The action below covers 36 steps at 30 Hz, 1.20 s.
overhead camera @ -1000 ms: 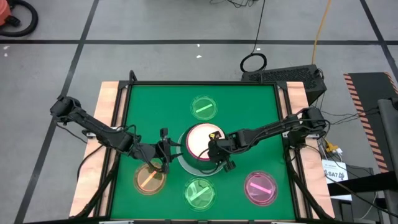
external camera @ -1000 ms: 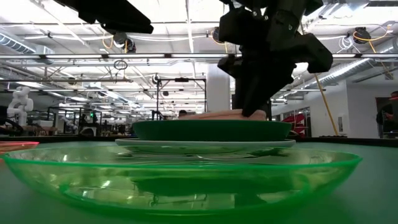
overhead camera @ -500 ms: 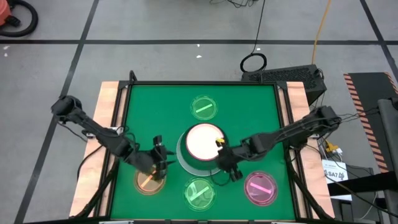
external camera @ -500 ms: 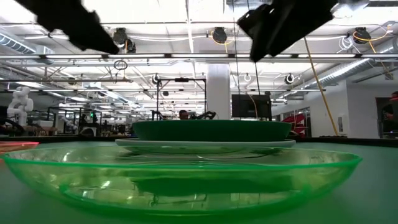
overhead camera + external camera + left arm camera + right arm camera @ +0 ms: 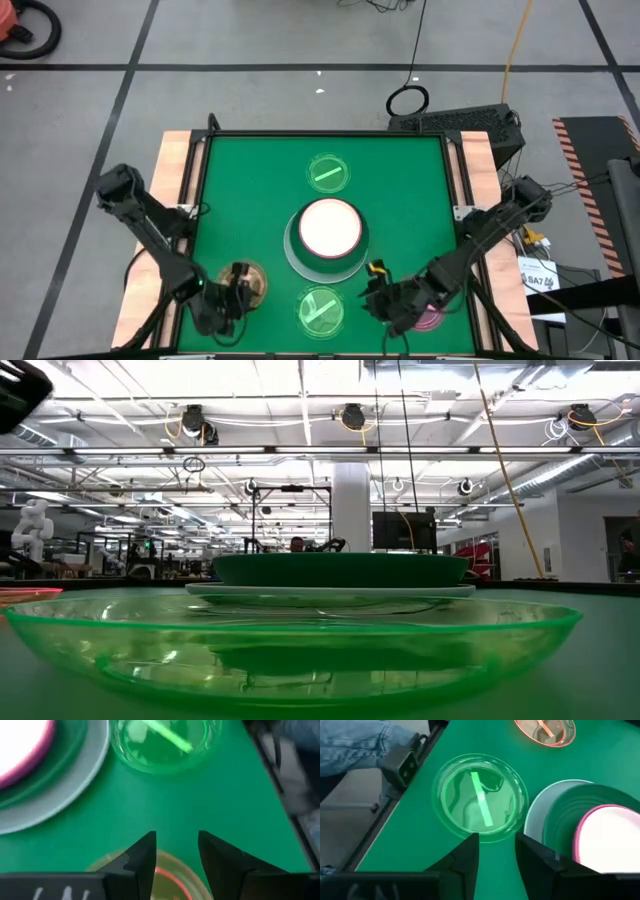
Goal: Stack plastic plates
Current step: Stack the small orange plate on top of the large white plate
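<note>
Both tools, left (image 5: 238,290) and right (image 5: 378,292), spread, have withdrawn from the stack (image 5: 327,240).

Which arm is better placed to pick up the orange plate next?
Left. The left gripper hangs open right over the orange plate; the right gripper sits across the table by the pink plate.

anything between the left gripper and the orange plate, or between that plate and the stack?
Nothing visible. The left gripper hangs open right over the orange plate at the table's near-left. Between that plate and the stack lies only bare green mat; the near translucent green plate sits off to the side.
</note>
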Each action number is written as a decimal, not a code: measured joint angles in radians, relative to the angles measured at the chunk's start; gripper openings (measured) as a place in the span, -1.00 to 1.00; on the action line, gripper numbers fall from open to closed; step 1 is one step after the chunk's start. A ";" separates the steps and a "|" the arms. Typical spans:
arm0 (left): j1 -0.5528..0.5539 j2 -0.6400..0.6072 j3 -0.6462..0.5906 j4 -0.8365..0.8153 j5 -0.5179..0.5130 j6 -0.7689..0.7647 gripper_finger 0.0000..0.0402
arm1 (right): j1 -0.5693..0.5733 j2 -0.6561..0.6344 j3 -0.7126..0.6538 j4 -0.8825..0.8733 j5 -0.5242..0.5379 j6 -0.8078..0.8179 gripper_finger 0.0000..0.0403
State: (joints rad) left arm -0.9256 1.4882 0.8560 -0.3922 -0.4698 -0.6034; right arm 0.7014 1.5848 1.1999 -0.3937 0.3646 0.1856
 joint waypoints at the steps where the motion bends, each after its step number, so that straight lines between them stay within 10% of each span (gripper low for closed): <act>1: -0.009 0.023 0.029 -0.049 -0.001 -0.011 -0.23 | 0.012 0.000 0.000 0.002 0.002 0.013 -0.41; 14: -0.027 0.271 0.308 -0.329 -0.010 -0.215 -0.21 | 0.089 0.000 0.000 0.000 0.013 0.153 -0.41; 26: -0.037 0.386 0.313 -0.370 -0.009 -0.343 0.33 | 0.084 0.000 0.000 -0.001 0.059 0.142 -0.41; 36: -0.039 0.423 0.313 -0.425 0.010 -0.492 0.06 | 0.084 0.000 0.000 -0.004 0.059 0.142 -0.41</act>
State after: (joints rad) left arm -0.9642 1.9114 1.1690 -0.8169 -0.4602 -1.0951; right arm 0.7849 1.5848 1.1995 -0.3981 0.4232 0.3279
